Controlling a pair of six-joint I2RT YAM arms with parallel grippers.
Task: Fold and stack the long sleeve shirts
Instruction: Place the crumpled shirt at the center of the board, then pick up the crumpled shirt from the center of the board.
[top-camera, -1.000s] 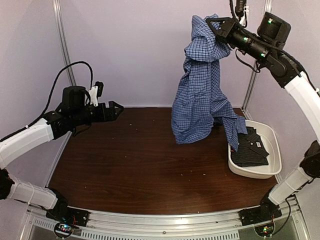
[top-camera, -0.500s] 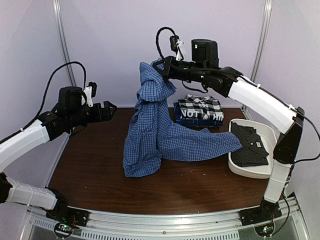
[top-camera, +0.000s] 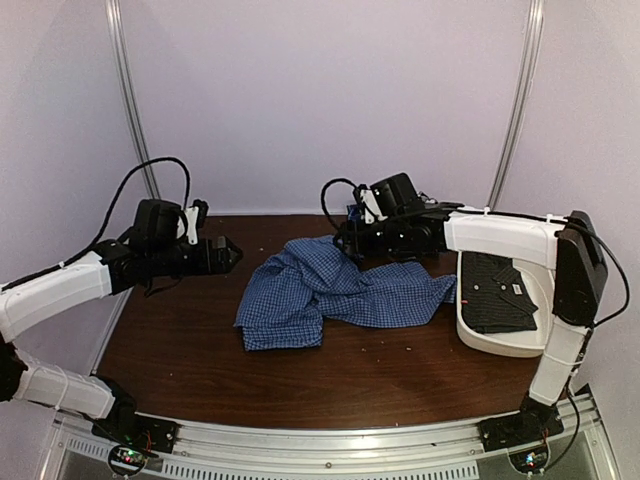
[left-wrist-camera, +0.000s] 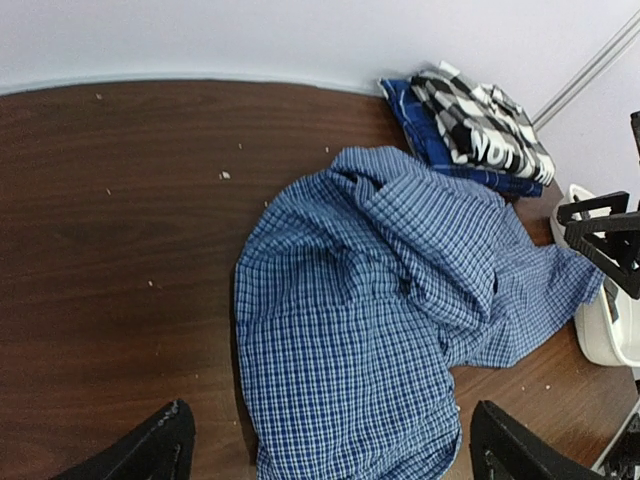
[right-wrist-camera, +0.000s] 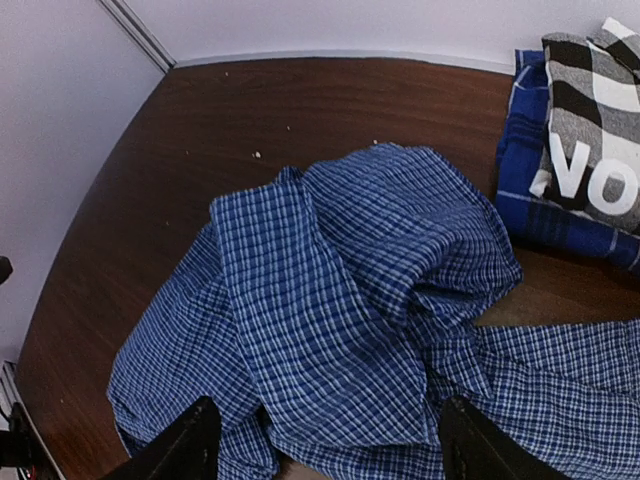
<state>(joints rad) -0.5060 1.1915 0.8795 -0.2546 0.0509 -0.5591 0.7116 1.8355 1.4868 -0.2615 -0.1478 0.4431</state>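
Mid-table in the top view, blue-and-white fine-check shirt (top-camera: 335, 292) lies crumpled and unfolded on the brown table (top-camera: 200, 350), bunched high at its upper middle, one part trailing right toward the white tub (top-camera: 512, 349). Long axis runs roughly left-right across the frame, lower-left bundle to right-hand tail. Black-and-white large-check shirt (left-wrist-camera: 482, 122) sits folded on the dark blue shirt (left-wrist-camera: 425, 130) at the back edge, just beyond the loose one, upper right of the left wrist view. Tub holds a dark garment (top-camera: 497, 298), not clear which kind. Right gripper (top-camera: 347, 240) hangs low over the shirt's upper edge, fingers (right-wrist-camera: 192, 440) spread wide, nothing held; contact with cloth cannot be told. Left gripper (top-camera: 236, 252) sits left of the shirt, apart from it, fingers (left-wrist-camera: 160, 448) also wide and empty, aimed at the cloth. Right arm is nearer. Judgement: shirt needs spreading flat first, so each gripper should take its own end.
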